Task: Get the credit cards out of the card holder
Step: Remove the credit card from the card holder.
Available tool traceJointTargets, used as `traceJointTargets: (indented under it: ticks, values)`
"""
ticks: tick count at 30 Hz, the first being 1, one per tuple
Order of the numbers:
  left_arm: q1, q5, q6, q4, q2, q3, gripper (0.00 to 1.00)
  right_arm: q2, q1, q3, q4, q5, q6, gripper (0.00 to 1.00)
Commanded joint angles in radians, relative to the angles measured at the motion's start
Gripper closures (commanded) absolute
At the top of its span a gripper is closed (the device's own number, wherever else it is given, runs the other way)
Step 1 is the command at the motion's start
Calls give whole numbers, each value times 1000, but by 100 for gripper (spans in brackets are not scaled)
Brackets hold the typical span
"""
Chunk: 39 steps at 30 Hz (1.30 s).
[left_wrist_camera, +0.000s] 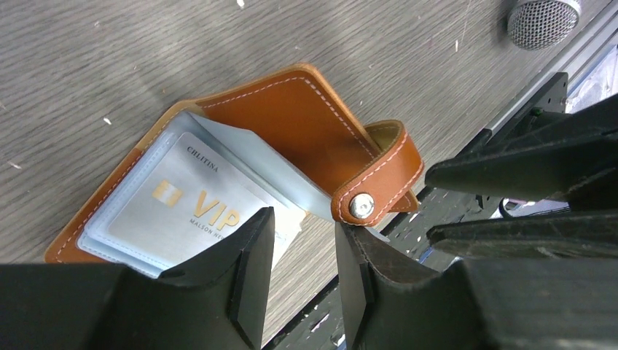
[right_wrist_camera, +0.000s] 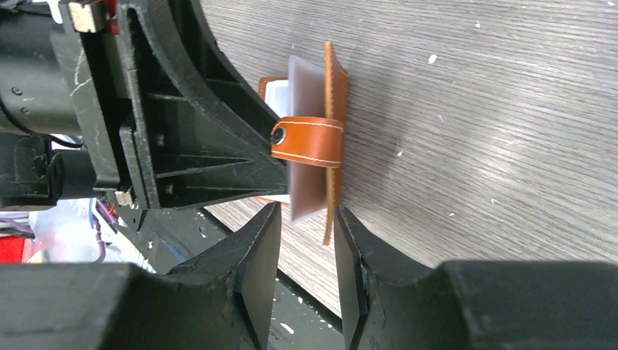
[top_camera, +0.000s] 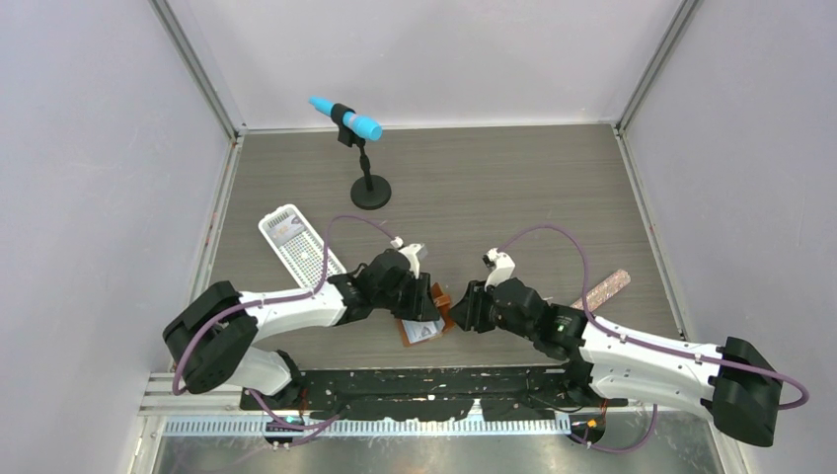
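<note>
Low in the centre of the overhead view, where two black-and-white arms meet nose to nose, the card holder (top_camera: 424, 326) lies open on the grey wood-grain worktop (top_camera: 513, 188). Seen from the left wrist, it is smooth tan leather with pale stitching and rounded corners. Its translucent pale blue sleeves fan up from the lower-left cover. A silvery credit card (left_wrist_camera: 182, 204), stamped VIP in gold, sits in the front sleeve, left of centre in that frame. A leather snap tab (left_wrist_camera: 379, 175) curls over the holder's right edge, its round metal stud (left_wrist_camera: 361, 206) facing the lens. The left gripper (left_wrist_camera: 304, 226) has its jaws spread. The sleeves' corner lies in the gap and the stud is just off the right-hand finger, neither of them gripped.

From the right wrist, one cover stands on edge, a thin orange-brown line with a frosted sleeve beside it and the tab looped across. The right gripper (right_wrist_camera: 308, 211) has its blunt black jaws apart on either side of the lower end of that cover and sleeve, a slim gap showing beside the sleeve. At upper left of the overhead view rest a white perforated tray (top_camera: 308, 262) and a microphone (top_camera: 347, 118) with a bright blue head on a round black base.
</note>
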Motion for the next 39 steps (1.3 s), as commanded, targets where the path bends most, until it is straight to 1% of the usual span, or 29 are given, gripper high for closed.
traceJointTargets:
  ticks: [1,4,13,17,20,22,24,27,29,30,31,32,34,36,39]
  values:
    - [2,-7,15,37,12,63,62,-20,0,59,3,-31,-23,62]
    - [2,-17,32,6,32,94,62,-20,-1,61,26,-53,-31,66]
    - [3,-68,87,-52,105,180,62,35,3,71,95,-95,-56,67]
    - [2,-66,92,-66,155,218,62,63,3,72,115,-64,-96,67]
    - [3,-71,94,-77,164,234,62,93,2,88,94,-6,-133,67]
    - [3,-73,93,-80,162,234,62,100,1,106,59,34,-167,64]
    - [3,-72,92,-83,159,229,62,84,1,116,17,68,-192,57]
    - [3,-72,87,-84,159,220,61,35,-7,130,-46,121,-230,51]
    - [3,-76,82,-86,162,215,61,13,-24,134,-80,140,-250,45]
    - [3,-75,81,-85,163,212,62,5,-32,134,-90,140,-258,39]
    - [3,-72,78,-85,161,209,61,2,-49,135,-106,137,-275,36]
    - [3,-71,78,-83,159,205,61,1,-69,135,-113,130,-285,32]
    - [3,-70,76,-78,152,196,62,6,-102,136,-116,87,-319,27]
    - [3,-74,75,-78,148,190,61,28,-131,142,-104,18,-355,25]
    - [3,-77,74,-80,151,191,62,73,-157,145,-68,-87,-402,25]
